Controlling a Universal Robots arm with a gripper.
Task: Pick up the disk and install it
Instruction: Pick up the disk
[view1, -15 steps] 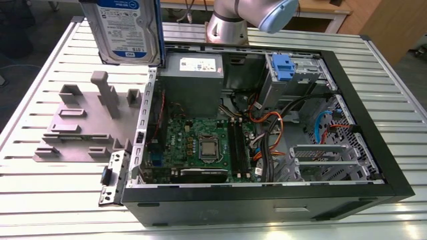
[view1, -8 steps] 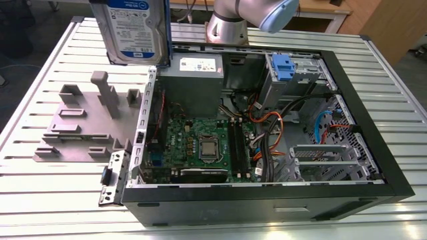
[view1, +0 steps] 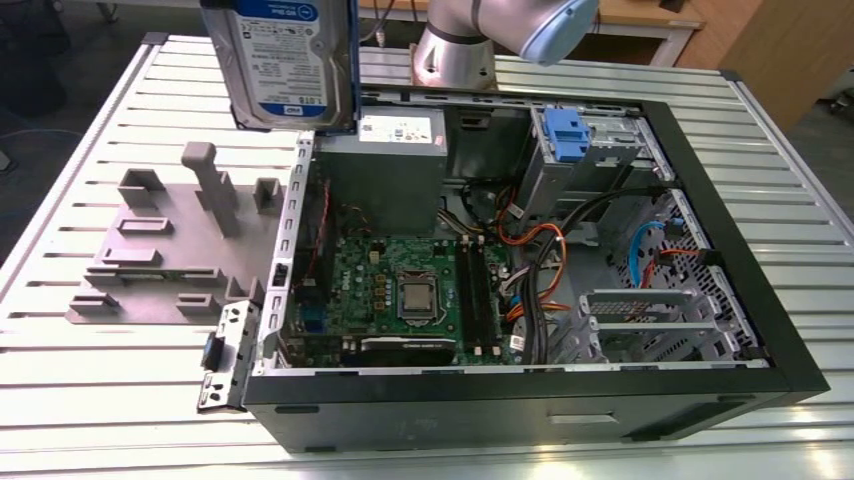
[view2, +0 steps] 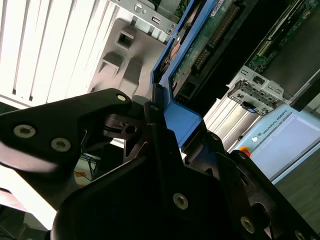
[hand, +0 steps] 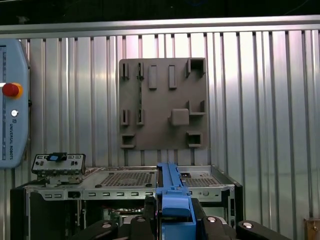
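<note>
The disk, a silver drive with a blue-and-white label and blue side rails, hangs upright in the air above the far left corner of the open computer case. In the second wrist view my gripper is shut on the disk's blue rail, and the drive's green circuit side shows beyond the black fingers. In the first wrist view the blue rail stands edge-on in my gripper, above the case.
A grey fixture plate with raised blocks lies on the slatted table at the exterior view's left of the case. Inside the case are a power-supply box, a motherboard, loose cables and a drive bay with a blue bracket. A teach pendant lies nearby.
</note>
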